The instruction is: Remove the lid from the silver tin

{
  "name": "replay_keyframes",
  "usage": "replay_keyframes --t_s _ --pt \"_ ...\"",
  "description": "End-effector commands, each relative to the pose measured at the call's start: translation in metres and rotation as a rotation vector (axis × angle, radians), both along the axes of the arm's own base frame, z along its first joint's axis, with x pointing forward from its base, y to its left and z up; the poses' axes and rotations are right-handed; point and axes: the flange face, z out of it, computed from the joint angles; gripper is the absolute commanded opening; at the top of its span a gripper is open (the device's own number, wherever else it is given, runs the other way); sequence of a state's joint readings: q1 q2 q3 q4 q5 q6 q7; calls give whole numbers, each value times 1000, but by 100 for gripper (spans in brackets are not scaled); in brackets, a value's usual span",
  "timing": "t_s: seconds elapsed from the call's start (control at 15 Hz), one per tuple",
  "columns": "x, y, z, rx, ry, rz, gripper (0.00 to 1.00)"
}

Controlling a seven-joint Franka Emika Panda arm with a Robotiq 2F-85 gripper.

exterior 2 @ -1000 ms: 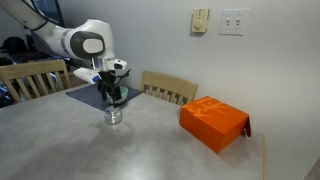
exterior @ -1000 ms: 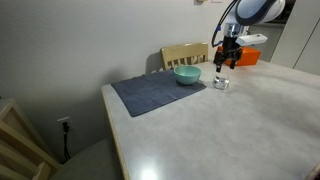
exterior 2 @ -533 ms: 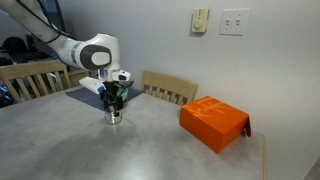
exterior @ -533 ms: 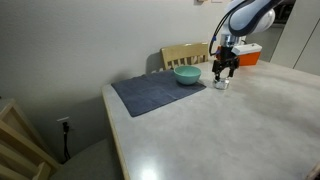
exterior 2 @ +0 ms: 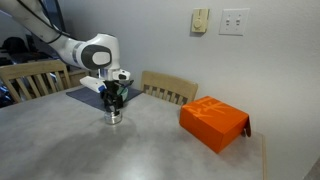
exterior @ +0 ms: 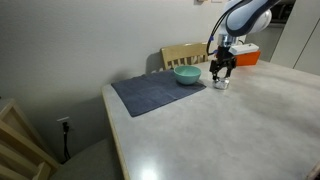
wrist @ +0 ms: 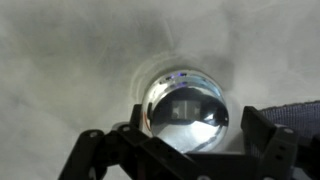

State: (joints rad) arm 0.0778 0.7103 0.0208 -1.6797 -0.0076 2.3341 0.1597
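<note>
Over the silver tin (exterior 2: 114,118), your gripper (exterior 2: 112,104) hangs with jaws spread astride the lid (wrist: 185,105), apparently holding nothing, centred so they can close on it evenly.

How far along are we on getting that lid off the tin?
Approach looks done: the gripper hangs right over the silver tin. In hand: open fingers straddle the lid in the wrist view, not gripping. Left: close, lift the lid off.
</note>
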Motion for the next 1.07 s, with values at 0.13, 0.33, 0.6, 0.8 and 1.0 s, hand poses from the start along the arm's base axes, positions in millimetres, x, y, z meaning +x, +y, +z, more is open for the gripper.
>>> replay_keyframes --t_s 0.13,0.33,0.6,0.8,1.0 --pt "3 -2 16 -19 15 2 75" --pt "4 -7 16 -23 52 -4 60" --pt "4 -10 18 -34 108 -10 44" --pt "1 -5 27 -58 116 -27 44" --pt "-6 8 38 -93 101 -29 44"
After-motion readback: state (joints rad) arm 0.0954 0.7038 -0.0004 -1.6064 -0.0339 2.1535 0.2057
